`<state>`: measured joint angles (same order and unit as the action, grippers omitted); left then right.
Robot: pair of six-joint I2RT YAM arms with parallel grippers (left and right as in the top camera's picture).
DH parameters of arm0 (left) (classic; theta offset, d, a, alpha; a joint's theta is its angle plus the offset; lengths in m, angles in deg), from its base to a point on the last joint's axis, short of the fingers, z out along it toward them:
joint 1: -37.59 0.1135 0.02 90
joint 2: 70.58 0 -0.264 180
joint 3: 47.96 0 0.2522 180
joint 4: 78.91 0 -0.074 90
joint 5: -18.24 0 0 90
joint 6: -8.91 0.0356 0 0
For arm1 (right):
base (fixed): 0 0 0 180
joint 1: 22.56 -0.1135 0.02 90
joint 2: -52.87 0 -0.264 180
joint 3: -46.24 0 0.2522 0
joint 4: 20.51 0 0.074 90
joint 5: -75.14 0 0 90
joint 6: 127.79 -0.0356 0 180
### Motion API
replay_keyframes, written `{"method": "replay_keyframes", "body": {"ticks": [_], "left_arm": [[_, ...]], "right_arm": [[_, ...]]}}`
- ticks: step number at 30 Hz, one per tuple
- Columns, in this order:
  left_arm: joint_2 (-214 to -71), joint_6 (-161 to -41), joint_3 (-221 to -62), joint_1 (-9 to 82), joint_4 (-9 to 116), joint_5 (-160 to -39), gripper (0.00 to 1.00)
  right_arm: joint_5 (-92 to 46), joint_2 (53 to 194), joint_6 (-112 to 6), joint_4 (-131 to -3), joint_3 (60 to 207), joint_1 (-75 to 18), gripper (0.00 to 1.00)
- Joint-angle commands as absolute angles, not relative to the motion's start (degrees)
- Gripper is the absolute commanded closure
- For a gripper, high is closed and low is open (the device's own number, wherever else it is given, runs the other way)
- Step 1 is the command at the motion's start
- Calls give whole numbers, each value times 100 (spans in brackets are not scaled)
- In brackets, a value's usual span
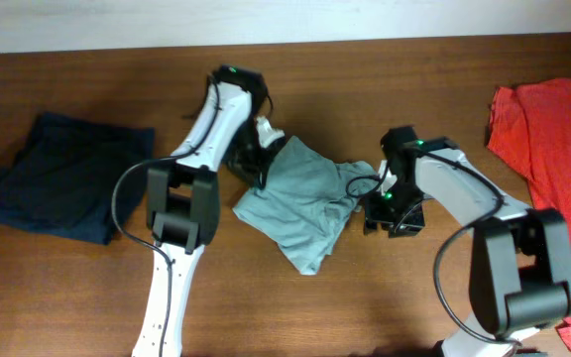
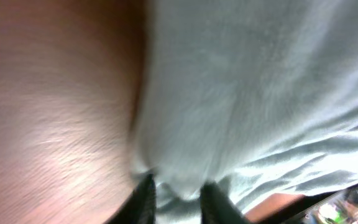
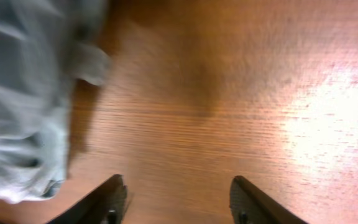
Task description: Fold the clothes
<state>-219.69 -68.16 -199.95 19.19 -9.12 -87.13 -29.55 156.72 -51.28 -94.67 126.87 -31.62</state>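
Pale grey-blue T-shirt (image 2: 247, 93) cloth filled much of the left wrist view. A fold of it sat between the narrowly parted jaws of the left gripper (image 2: 178, 198); whether they pinched it could not be told. Beside the shirt's edge, the right gripper (image 3: 176, 199) stood wide open and empty over bare table (image 3: 241, 93). Only the overhead showed the shirt crumpled mid-table between both arms, a dark navy garment (image 1: 67, 178) far left and an orange-red shirt (image 1: 553, 119) far right.

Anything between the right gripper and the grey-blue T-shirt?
Nothing visible. The right gripper is open over the bare wooden table. The pale grey-blue T-shirt lies close beside it, with only wood between them in the right wrist view.
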Motion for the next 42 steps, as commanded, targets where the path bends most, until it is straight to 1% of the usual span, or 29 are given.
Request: {"method": "replay_keyframes", "body": {"ticks": [1,3,5,8,11,16,19,24,26,27,28,30,33,35,36,42], "left_arm": [[-21965,-6838,-20955,2042,-938,-8584,53],[-21965,-6838,-21186,2062,-868,-8584,36],[-21969,-6838,-21210,2062,-765,-8587,30],[-22085,-6752,-21003,2048,-658,-8672,28],[-22299,-6217,-20891,2033,-617,-9258,28],[-22579,-5821,-20885,1887,-663,-9365,28],[-22664,-5819,-20885,1834,-660,-9435,27],[-22918,-5756,-20885,1771,-682,-9546,27],[-23014,-5753,-20885,1738,-730,-9671,31],[-23099,-5756,-20880,1707,-774,-9760,35],[-23154,-5756,-20876,1688,-820,-9776,47],[-23163,-5756,-20876,1683,-861,-9795,65],[-23163,-5747,-20876,1686,-901,-10012,83],[-23163,-5694,-20876,1686,-942,-10066,97],[-23161,-5697,-20876,1692,-942,-10049,100],[-22640,-5872,-20876,1784,-942,-10014,99]], "right_arm": [[-3331,15353,-4980,-9399,12945,-3066,39],[-3329,15358,-4980,-9388,12945,-3068,38],[-3327,15358,-4980,-9384,12945,-3068,39],[-3222,15358,-4977,-9377,12945,-3068,38],[-3196,15358,-4849,-9384,12945,-3068,39],[-3174,15358,-4853,-9399,12945,-3068,38],[-3176,15358,-4855,-9318,12945,-3068,38],[-3181,15358,-4910,-8942,12945,-3070,38],[-3213,15362,-4923,-8901,12945,-3070,39],[-3224,15364,-4945,-8883,12945,-3070,39],[-3224,15364,-5032,-8881,12945,-3070,39],[-3222,15364,-5032,-8872,12945,-3075,39],[-3222,15364,-5032,-8840,12945,-3075,40],[-3222,15364,-5032,-8818,12945,-3075,40],[-3222,15364,-5032,-8818,12945,-3075,40],[-3220,15364,-5026,-8881,12945,-3075,40]]}}
